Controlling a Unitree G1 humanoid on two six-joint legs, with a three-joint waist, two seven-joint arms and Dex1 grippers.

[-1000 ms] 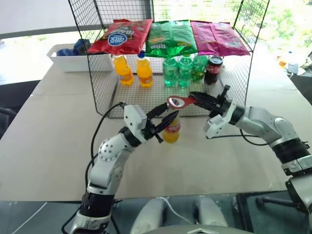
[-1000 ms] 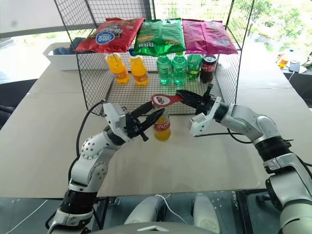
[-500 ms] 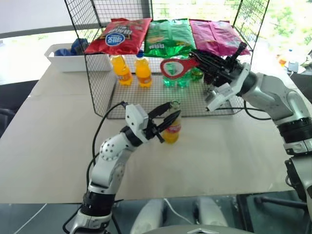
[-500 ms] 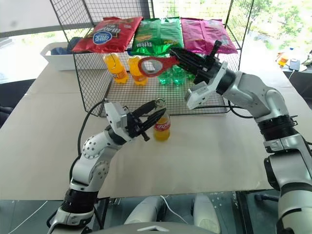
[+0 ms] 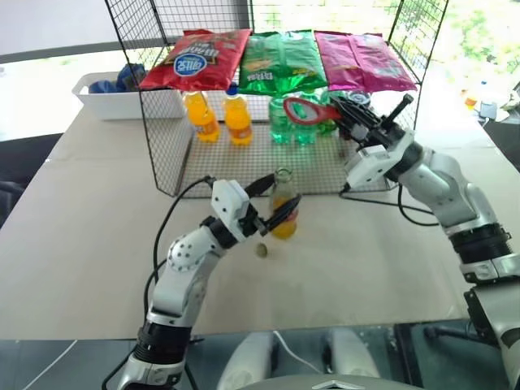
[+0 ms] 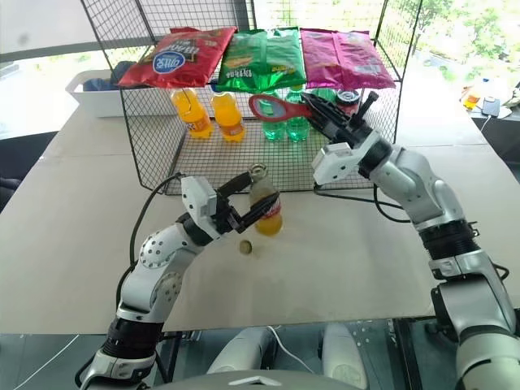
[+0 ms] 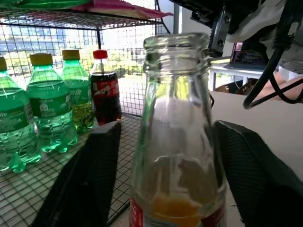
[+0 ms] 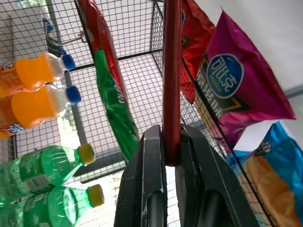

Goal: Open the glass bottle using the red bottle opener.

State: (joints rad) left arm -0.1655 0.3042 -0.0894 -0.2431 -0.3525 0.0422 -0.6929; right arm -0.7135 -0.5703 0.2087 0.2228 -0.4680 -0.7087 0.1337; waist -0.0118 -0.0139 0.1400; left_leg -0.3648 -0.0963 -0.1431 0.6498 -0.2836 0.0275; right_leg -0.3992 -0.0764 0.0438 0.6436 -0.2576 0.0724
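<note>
The glass bottle [image 5: 283, 218] stands on the table in front of the rack, holding yellow-orange drink, with a red label and an uncapped mouth [image 7: 176, 43]. Its small metal cap [image 5: 262, 249] lies on the table just in front of it. My left gripper [image 5: 284, 188] is open around the bottle's neck, and its black fingers [image 7: 90, 184] stand apart from the glass on both sides. My right gripper [image 8: 171, 142] is raised at the rack's front right and is shut on the handle of the red bottle opener [image 5: 305, 110], whose ring head points left.
A black wire rack [image 5: 166, 154] stands behind the bottle. Snack bags [image 5: 283, 58] lie on top of it. Inside are orange plastic bottles [image 5: 239, 118], green bottles [image 7: 47, 113] and a cola bottle [image 7: 105, 90]. A white bin [image 5: 122, 101] sits at the back left.
The opener left the bottle's top; my right gripper lifted it up and back toward the rack. The cap came off and now lies on the table. My left gripper opened off the bottle.
</note>
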